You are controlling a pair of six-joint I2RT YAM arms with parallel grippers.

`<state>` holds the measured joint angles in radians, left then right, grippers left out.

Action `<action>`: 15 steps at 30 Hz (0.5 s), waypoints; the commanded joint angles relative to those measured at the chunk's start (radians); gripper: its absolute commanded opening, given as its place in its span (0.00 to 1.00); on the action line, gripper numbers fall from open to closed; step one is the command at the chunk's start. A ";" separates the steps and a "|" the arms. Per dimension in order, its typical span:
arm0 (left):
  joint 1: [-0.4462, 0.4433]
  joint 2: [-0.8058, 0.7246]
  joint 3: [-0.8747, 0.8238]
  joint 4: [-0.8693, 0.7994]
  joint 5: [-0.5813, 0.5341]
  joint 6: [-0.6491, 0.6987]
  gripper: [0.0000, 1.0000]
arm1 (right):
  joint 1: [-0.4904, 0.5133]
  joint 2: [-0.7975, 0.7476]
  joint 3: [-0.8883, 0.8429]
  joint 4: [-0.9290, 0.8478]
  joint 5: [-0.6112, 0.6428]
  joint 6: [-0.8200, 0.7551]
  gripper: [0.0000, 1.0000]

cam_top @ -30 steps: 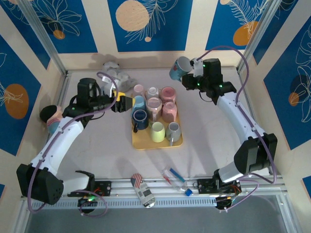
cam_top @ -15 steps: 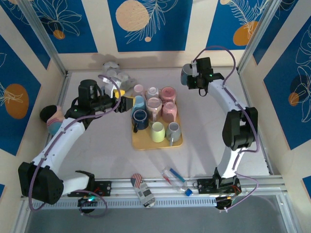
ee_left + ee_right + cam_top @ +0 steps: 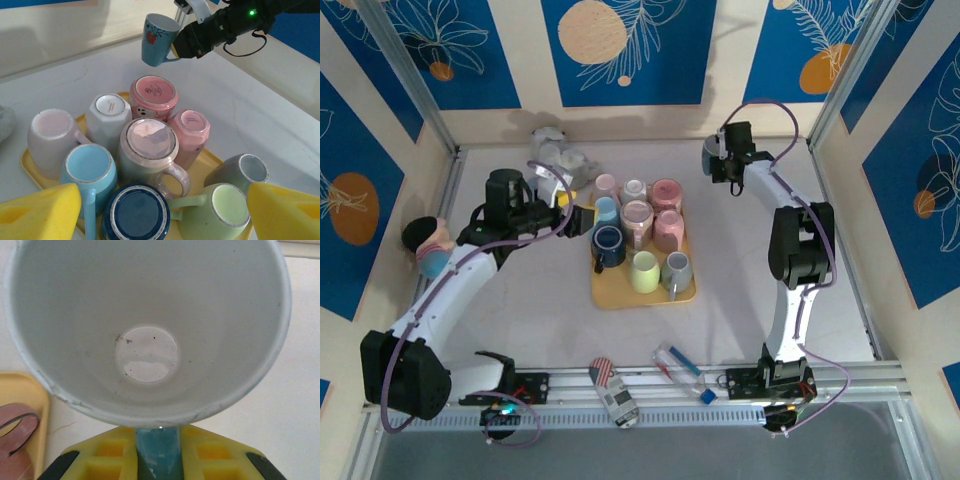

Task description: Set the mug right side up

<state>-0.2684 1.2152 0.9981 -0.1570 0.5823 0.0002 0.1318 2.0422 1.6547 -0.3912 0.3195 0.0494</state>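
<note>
The mug [image 3: 159, 40] is teal with a red flower on its side and white inside. It is mouth up and a little tilted, over the bare table [image 3: 750, 270] beyond the far right corner of the tray [image 3: 645, 297] and well apart from it. I cannot tell whether its base touches the table. The right gripper [image 3: 176, 49] holds it by the handle [image 3: 156, 452]. The jaws are nearly closed, with a yellow pad [image 3: 220, 457] pressed to each side of the handle, and the right wrist view looks straight down into the cup.

The yellow tray sits mid-table and is crowded with mugs packed close together. Most of them are bottom up, among them a large pink one [image 3: 152, 95], a white one [image 3: 111, 111], a light blue one [image 3: 90, 171], a navy one [image 3: 132, 215], a green one [image 3: 220, 210] and a grey one [image 3: 243, 172].

The left gripper [image 3: 582, 217] hangs just beside the tray's left edge, pointing at the mugs. Its jaws are spread wide and hold nothing.

A can [image 3: 612, 390] lies on the near rail.
</note>
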 commanded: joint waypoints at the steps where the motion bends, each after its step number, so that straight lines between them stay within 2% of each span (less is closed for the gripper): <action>1: -0.001 0.000 -0.019 0.032 0.000 0.036 0.86 | -0.021 0.038 0.050 0.096 0.021 -0.030 0.00; 15: 0.000 0.023 -0.015 0.019 -0.023 0.050 0.86 | -0.027 0.140 0.088 0.147 0.015 -0.059 0.01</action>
<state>-0.2684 1.2396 0.9798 -0.1486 0.5663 0.0296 0.1036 2.1658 1.7012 -0.3164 0.3271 0.0071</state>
